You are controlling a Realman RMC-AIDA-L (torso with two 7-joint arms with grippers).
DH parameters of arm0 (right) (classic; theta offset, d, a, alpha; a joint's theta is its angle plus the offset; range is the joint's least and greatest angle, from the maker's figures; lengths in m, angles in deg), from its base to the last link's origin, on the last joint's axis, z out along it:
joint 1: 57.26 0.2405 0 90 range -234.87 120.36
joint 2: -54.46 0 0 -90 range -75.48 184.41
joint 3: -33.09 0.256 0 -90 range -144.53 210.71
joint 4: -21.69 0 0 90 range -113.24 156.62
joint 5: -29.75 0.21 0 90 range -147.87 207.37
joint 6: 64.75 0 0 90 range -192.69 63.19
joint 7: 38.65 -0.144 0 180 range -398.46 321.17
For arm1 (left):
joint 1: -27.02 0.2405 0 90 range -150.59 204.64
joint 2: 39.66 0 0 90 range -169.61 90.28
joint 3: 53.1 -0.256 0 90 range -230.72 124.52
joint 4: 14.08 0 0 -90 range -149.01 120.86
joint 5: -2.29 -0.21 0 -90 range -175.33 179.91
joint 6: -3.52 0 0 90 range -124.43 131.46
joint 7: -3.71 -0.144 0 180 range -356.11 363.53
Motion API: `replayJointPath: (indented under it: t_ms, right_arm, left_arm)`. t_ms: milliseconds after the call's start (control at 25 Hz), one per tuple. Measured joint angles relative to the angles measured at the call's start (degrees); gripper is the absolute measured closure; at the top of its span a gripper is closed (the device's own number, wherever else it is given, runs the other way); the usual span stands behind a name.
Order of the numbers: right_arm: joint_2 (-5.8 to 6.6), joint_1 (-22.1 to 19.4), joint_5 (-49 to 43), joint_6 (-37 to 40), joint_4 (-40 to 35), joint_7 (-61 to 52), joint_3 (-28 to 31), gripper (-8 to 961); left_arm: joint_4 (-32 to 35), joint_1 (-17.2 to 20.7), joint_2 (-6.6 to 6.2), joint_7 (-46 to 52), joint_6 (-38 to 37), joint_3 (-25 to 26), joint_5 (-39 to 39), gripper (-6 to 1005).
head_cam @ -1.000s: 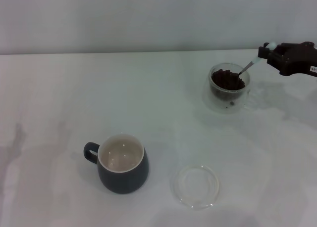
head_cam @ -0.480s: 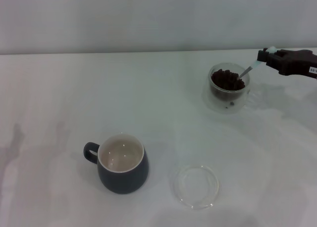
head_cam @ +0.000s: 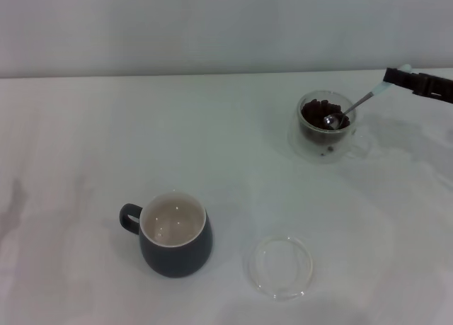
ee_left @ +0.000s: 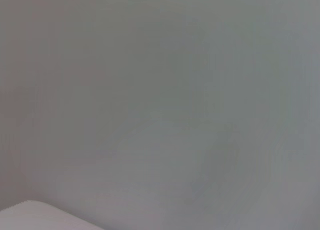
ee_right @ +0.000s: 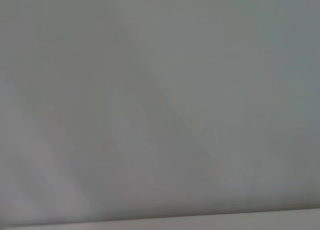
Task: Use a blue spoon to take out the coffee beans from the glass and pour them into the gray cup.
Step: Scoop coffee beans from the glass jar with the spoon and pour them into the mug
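At the right edge of the frame I see my right gripper (head_cam: 402, 75) pinching the pale handle of the spoon (head_cam: 352, 106); its shiny bowl lies on dark beans (head_cam: 316, 113) inside the clear glass (head_cam: 325, 127), upper right

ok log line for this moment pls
right gripper: holds blue spoon | spoon bowl: in glass on coffee beans | gray cup: empty

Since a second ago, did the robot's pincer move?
Yes. The right pincer pulled away from the glass, toward the robot's right, and now holds the blue spoon flatter.
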Motion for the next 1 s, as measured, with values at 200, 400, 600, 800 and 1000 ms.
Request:
replayJointPath:
  t_ms: [200,400,600,800,1000]
  right_arm:
    - [0.56,-0.10,-0.34,-0.05,0.07,-3.95,0.28,807]
    - [0.82,0.33,-0.46,0.23,0.37,-5.88,-0.19,806]
    - [0.88,0.89,-0.56,0.27,0.64,-7.24,-0.66,804]
    - [0.93,1.72,-1.00,-0.34,1.38,-9.23,-1.48,802]
    - [1.22,2.51,-1.98,-1.15,2.66,-11.86,-1.42,800]
  left_arm:
    - [-0.48,-0.11,0.02,0.04,-0.06,0.04,0.38,124]
    - [-0.78,-0.52,0.02,0.06,-0.06,0.04,0.74,124]
    - [-1.08,-1.07,0.02,0.08,-0.06,0.04,1.01,123]
    - [-1.35,-1.23,0.02,0.08,-0.06,0.04,1.04,123]
    - [-1.35,-1.23,0.02,0.08,-0.06,0.06,1.03,124]
